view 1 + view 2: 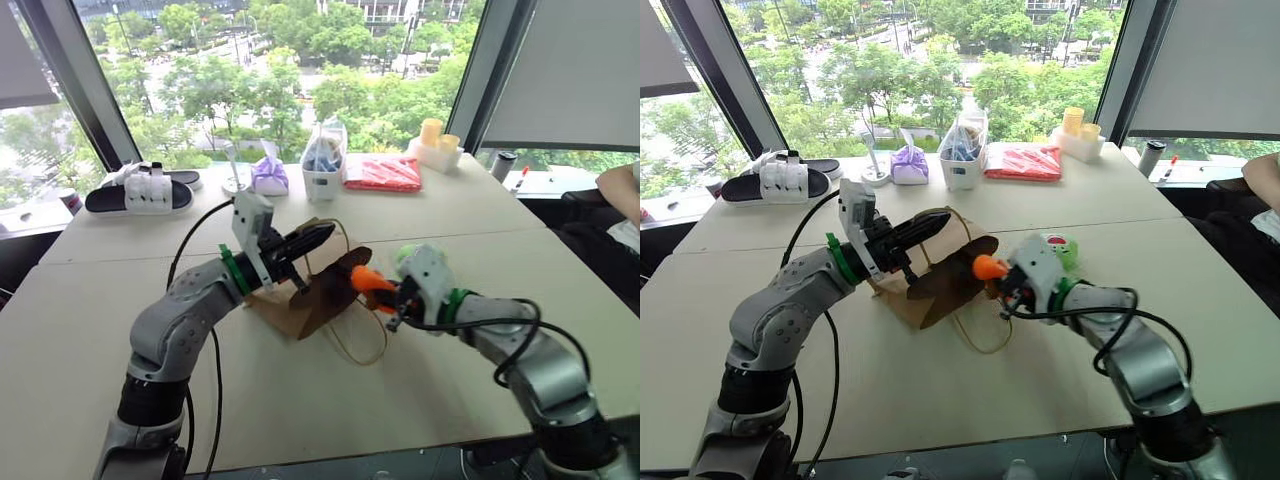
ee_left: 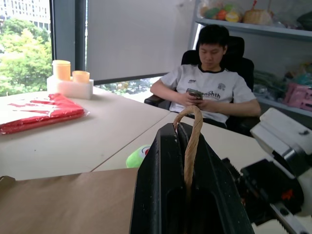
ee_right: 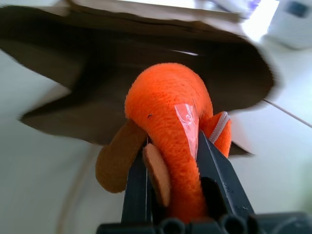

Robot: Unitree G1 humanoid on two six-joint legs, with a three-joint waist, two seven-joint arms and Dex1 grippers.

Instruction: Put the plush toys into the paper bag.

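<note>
The brown paper bag (image 1: pixel 300 300) lies on its side mid-table, its dark mouth facing my right arm. My left gripper (image 1: pixel 318 237) is shut on the bag's tan cord handle (image 2: pixel 191 141) and holds the upper edge of the mouth up. My right gripper (image 3: pixel 170 151) is shut on the orange plush toy (image 1: pixel 370 280), which hangs right at the bag's mouth, not inside. The light green plush toy (image 1: pixel 1064 248) with its red-and-white patch rests on the table just behind my right wrist. A second cord loop (image 1: pixel 360 345) trails on the table below the bag.
Along the far edge by the window are black-and-white slippers (image 1: pixel 140 190), a purple pouch (image 1: pixel 269 175), a white container (image 1: pixel 323 165), a flat red packet (image 1: pixel 383 172) and yellow cups (image 1: pixel 437 145). A person (image 2: pixel 209 83) sits in a chair past the table's right end.
</note>
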